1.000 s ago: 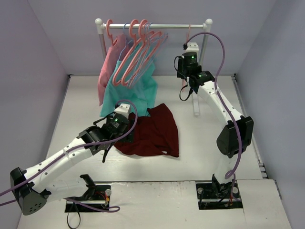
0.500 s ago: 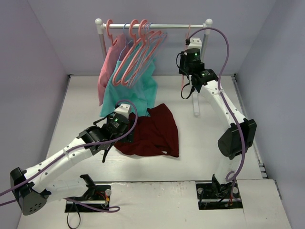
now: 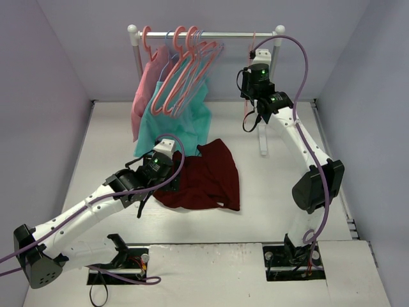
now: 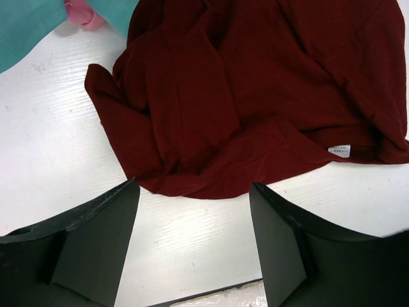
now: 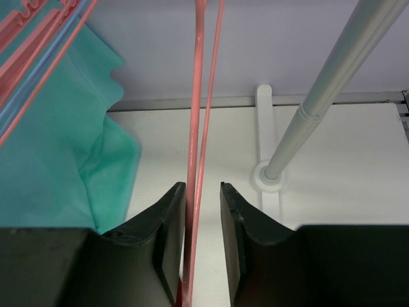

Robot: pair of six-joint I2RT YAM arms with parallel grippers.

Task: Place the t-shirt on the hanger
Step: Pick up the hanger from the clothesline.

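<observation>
Right wrist view: your right gripper (image 5: 201,192) has its jaws close on either side of the pink hanger (image 5: 197,96), can't tell if it's actually pinched. Your left gripper (image 4: 193,192) hovers wide open over the maroon t-shirt (image 4: 243,83), which lies crumpled on the table (image 3: 268,185) beside the teal garment (image 3: 185,121).

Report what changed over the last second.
The right gripper moved slightly up and back toward the rail, along the hanger that hangs between its narrowly open jaws; no grip is visible yet. Unchanged: the left gripper, open over the t-shirt, which lies crumpled on the table, and the teal garment on the rail.
</observation>
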